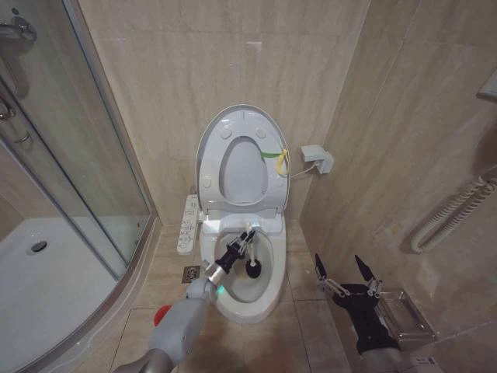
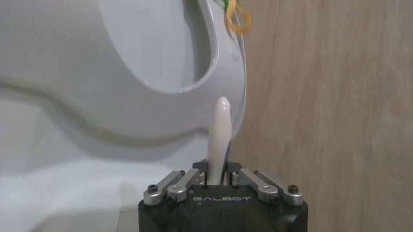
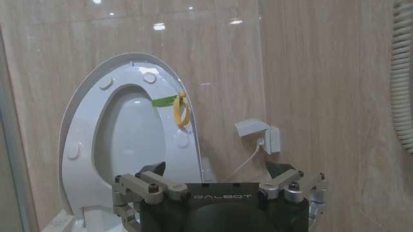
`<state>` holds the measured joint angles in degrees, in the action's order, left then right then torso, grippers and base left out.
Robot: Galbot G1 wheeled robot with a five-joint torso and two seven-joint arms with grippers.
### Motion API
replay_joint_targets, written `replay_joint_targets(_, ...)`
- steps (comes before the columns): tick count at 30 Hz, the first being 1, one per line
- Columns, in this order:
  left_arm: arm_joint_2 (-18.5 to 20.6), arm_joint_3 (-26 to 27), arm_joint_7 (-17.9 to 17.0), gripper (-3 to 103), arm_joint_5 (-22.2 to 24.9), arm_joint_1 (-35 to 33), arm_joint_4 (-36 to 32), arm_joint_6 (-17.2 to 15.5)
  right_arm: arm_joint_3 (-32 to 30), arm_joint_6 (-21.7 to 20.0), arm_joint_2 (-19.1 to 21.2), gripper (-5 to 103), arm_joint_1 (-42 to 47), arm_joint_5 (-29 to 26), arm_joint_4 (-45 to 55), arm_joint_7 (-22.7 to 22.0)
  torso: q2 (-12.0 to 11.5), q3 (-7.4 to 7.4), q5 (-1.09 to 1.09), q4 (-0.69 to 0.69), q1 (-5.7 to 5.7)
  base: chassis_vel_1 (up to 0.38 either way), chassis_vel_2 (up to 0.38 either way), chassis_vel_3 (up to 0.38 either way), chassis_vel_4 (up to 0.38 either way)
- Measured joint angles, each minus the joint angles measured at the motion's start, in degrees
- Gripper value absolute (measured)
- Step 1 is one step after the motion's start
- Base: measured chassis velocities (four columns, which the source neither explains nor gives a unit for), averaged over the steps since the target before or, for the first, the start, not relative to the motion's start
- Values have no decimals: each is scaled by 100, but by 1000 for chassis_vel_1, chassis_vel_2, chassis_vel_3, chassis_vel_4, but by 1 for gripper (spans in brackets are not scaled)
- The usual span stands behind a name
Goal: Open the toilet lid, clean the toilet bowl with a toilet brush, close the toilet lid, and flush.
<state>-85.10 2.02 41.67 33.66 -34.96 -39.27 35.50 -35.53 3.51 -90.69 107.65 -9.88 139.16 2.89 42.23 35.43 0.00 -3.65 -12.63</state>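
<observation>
Head view: left gripper (image 1: 247, 239) clenches toilet brush (image 1: 252, 260) by its thin, likely light, stiff handle, bristles below in toilet bowl (image 1: 268, 299); right gripper (image 1: 347, 276) idle w/ jaws spread.

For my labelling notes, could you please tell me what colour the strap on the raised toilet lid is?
Yellow-green: the strap on the toilet lid shows best in the head view.

One toilet bowl (image 1: 268, 299), one raised toilet lid (image 1: 208, 144) above it, one toilet brush (image 1: 253, 266) inside the bowl, two grippers.
</observation>
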Motion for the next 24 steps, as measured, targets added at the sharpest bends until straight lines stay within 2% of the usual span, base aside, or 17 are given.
replay_joint_targets(2,52,4,5,18,-12,8,-10,-5,-1,0,0,100,0,0,0,-2,-1,2,0,4,-1,0,0,0,0)
replay_joint_targets(4,153,-2,-10,18,-12,122,-70,-25,0,0,0,100,0,0,0,0,-1,2,-1,-2,-1,0,0,0,0)
replay_joint_targets(8,230,2,-32,18,-113,310,-17,-32,0,0,0,100,0,0,0,-1,-1,3,-1,-3,-2,0,0,0,0)
replay_joint_targets(14,57,97,-179,18,-132,442,148,30,0,0,0,100,0,0,0,0,-2,3,-1,-1,-2,0,0,0,0)
replay_joint_targets(17,-71,77,-250,18,-365,464,268,66,0,0,0,100,0,0,0,0,-1,2,-1,-4,-2,0,0,0,0)
replay_joint_targets(21,4,58,-154,18,-808,499,699,81,-1,0,0,100,0,0,0,-1,-1,1,-1,1,-1,0,0,0,0)
replay_joint_targets(23,30,83,-153,18,-828,503,760,82,0,0,0,100,0,0,0,1,0,-1,2,0,0,0,0,0,0)
replay_joint_targets(24,55,124,-161,18,-786,483,774,82,0,0,1,100,0,0,0,1,0,0,1,3,0,0,0,0,0)
